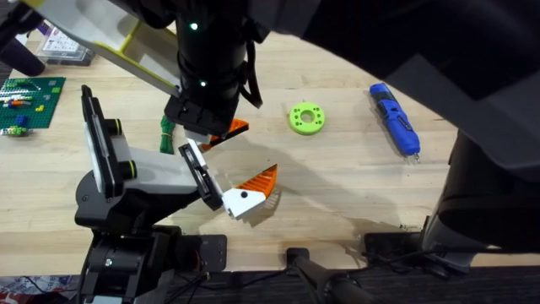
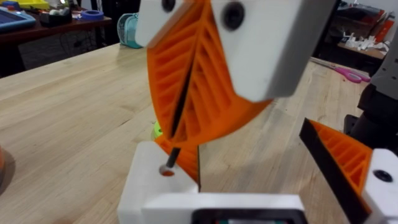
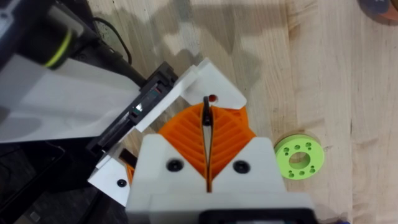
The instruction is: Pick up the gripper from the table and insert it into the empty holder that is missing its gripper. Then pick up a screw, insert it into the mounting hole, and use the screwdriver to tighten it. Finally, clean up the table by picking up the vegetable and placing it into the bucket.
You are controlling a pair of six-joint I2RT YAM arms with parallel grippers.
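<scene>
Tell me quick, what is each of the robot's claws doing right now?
Left gripper: wide open and empty.
Right gripper: closed, its orange pads pinching a thin dark screw.

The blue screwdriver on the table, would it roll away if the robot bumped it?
Probably yes: the screwdriver looks round and pen-shaped, and it lies flat on the smooth table. It seems stiff, not floppy.

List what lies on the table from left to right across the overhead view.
Green building-brick plate → vegetable → lime-green disc → blue screwdriver.
</scene>
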